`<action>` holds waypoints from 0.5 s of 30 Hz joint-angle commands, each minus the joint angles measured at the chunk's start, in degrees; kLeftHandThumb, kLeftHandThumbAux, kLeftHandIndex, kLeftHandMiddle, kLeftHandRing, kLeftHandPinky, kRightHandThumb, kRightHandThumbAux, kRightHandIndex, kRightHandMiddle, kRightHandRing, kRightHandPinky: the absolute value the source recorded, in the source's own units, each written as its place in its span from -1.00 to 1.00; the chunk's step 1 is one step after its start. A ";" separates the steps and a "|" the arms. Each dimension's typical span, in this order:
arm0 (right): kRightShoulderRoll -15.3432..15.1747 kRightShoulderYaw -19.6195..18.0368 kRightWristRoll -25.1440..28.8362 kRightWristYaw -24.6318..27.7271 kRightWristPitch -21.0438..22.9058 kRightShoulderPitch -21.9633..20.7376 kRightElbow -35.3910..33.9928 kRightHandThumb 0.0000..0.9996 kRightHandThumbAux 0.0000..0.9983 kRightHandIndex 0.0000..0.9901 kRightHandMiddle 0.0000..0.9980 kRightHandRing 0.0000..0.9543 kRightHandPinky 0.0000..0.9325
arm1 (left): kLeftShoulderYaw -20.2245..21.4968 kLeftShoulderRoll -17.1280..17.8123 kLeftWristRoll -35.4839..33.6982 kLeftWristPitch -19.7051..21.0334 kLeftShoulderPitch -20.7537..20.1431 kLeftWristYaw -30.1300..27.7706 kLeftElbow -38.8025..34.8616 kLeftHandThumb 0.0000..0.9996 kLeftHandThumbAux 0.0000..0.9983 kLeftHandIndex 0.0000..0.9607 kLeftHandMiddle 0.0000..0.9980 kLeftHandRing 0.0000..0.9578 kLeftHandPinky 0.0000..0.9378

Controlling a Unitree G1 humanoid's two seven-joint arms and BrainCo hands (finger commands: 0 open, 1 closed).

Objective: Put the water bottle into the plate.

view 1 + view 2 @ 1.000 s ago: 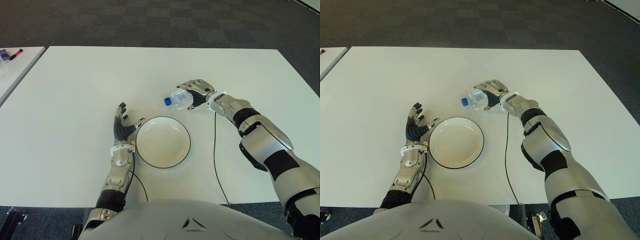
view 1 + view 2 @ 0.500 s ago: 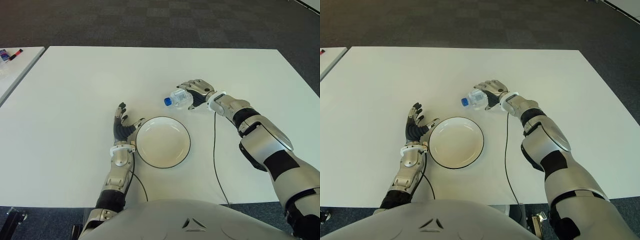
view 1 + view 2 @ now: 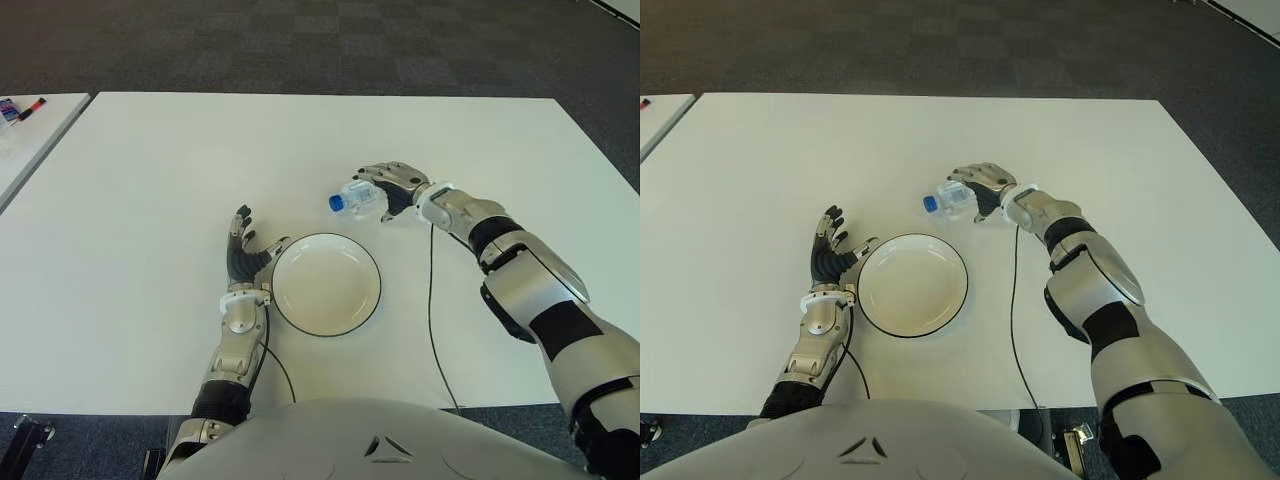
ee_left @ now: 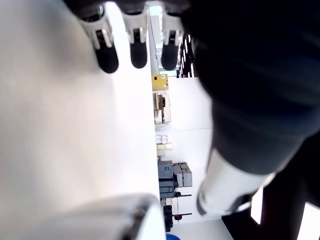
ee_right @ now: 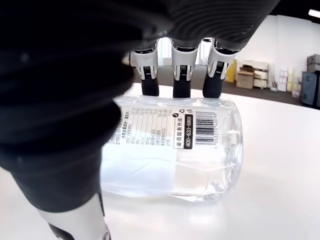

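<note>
A small clear water bottle point(image 3: 358, 195) with a blue cap point(image 3: 336, 203) lies on its side on the white table point(image 3: 150, 180), just beyond the far right rim of the plate. My right hand point(image 3: 393, 185) wraps it from the right. In the right wrist view three fingers point(image 5: 181, 75) curl over the labelled bottle point(image 5: 175, 150) and the thumb is at its near side. The white plate point(image 3: 326, 285) with a dark rim holds nothing. My left hand point(image 3: 243, 252) shows beside the plate's left rim, fingers straight and spread.
A thin black cable point(image 3: 431, 300) runs from my right wrist toward the table's near edge, right of the plate. A second white table at the far left carries small items point(image 3: 20, 108). Dark carpet lies beyond the far edge.
My right hand has opened slightly around the bottle. The bottle, the plate and the left hand stay where they were.
</note>
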 commanded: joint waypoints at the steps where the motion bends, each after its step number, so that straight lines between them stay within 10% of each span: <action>1: -1.54 -1.07 1.48 3.18 -2.18 0.69 -0.53 -1.00 0.82 -0.96 -0.88 -0.85 -0.75 | -0.30 -3.21 -0.36 1.55 1.71 0.26 1.33 -1.00 0.86 -0.77 -0.77 -0.77 -0.69; 15: -3.89 -3.18 3.40 7.86 -6.05 1.26 -2.28 -1.00 0.85 -0.97 -0.91 -0.87 -0.73 | -0.49 -3.34 -0.07 1.58 1.84 0.48 1.04 -1.00 0.86 -0.76 -0.76 -0.77 -0.69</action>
